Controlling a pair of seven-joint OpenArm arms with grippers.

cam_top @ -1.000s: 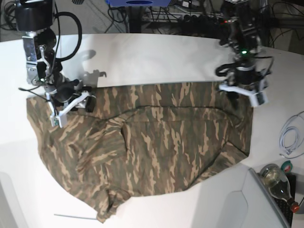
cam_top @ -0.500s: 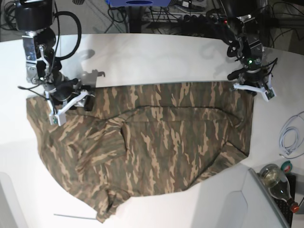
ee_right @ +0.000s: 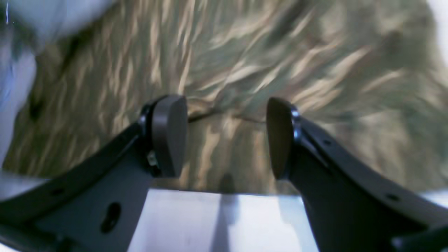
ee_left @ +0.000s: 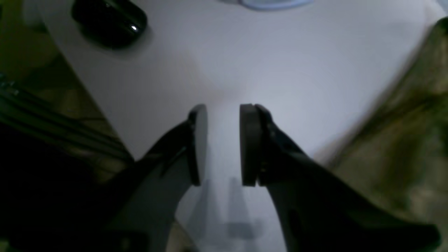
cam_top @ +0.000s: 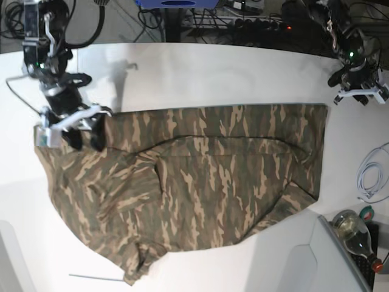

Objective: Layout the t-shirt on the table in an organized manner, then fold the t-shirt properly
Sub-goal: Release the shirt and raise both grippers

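Note:
The camouflage t-shirt (cam_top: 206, 182) lies spread across the white table (cam_top: 213, 73), with its lower left part still rumpled. My right gripper (cam_top: 85, 139) hovers over the shirt's upper left corner. In the right wrist view this right gripper (ee_right: 224, 112) is open, with only camouflage t-shirt (ee_right: 245, 52) cloth beneath it. My left gripper (cam_top: 363, 97) hangs beyond the shirt's upper right corner, apart from it. In the left wrist view the left gripper (ee_left: 223, 115) shows a narrow empty gap over bare table (ee_left: 280, 63), and the t-shirt (ee_left: 402, 147) edge lies to its right.
A white cable (cam_top: 368, 176) lies at the right edge, with a glass bottle (cam_top: 355, 234) below it. A thin rod (cam_top: 91, 277) rests near the front left. A dark rounded object (ee_left: 108, 21) sits on the table ahead of the left gripper. Cables crowd the far edge.
The left gripper has let go of the shirt's upper right corner, narrowed its jaws and moved back and to the right. The right arm has risen over the shirt.

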